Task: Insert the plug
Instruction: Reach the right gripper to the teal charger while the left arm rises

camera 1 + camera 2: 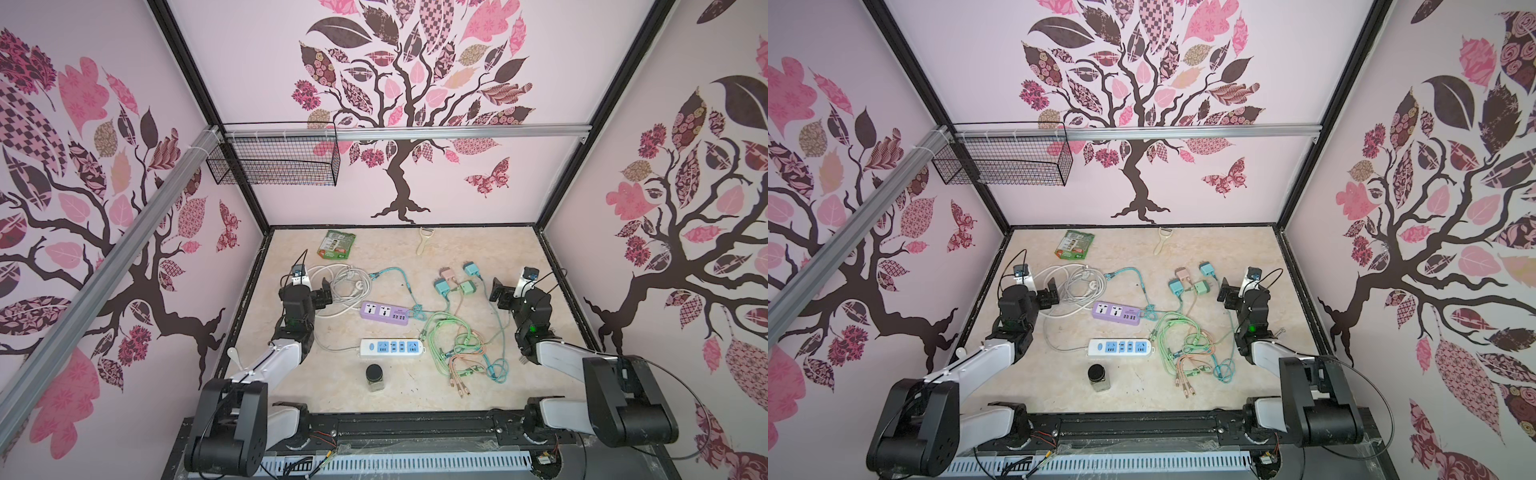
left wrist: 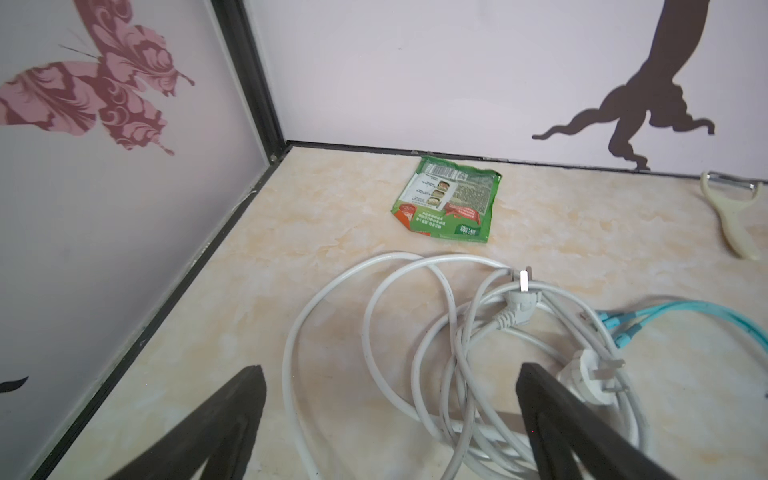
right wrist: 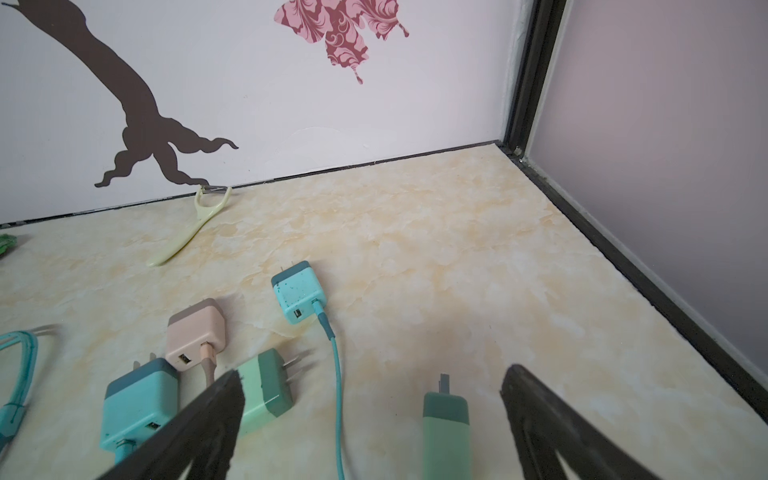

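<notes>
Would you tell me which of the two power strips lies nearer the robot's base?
The white power strip with blue sockets; the purple power strip lies farther back, toward the rear wall.

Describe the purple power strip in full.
The purple power strip is a flat lilac plastic bar lying face up on the table, slightly slanted. It shows two sockets, both empty, and a row of USB ports at one end. A white cord leaves the other end; a knotted teal cable bunches at the USB end.

Teal charger [image 3: 297,297] showing dark speckles; pink charger [image 3: 195,332], green charger [image 3: 266,390] wearing darker caps; white strip [image 1: 390,347] showing blue sockets.
</notes>
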`<act>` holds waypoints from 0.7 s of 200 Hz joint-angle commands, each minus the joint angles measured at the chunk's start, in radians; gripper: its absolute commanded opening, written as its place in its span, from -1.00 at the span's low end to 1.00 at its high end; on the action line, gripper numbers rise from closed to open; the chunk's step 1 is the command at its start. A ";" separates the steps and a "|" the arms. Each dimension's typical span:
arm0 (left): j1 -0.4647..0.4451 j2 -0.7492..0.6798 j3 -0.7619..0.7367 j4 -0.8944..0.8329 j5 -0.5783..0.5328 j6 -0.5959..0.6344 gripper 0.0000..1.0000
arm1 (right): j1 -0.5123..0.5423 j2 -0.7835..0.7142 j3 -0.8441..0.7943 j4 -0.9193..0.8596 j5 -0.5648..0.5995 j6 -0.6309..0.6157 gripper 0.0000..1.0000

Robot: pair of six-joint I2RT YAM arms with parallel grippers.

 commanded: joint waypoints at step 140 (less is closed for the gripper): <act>-0.029 -0.250 0.394 -0.820 0.329 -0.154 0.96 | 0.161 -0.007 0.498 -0.941 -0.240 0.003 0.68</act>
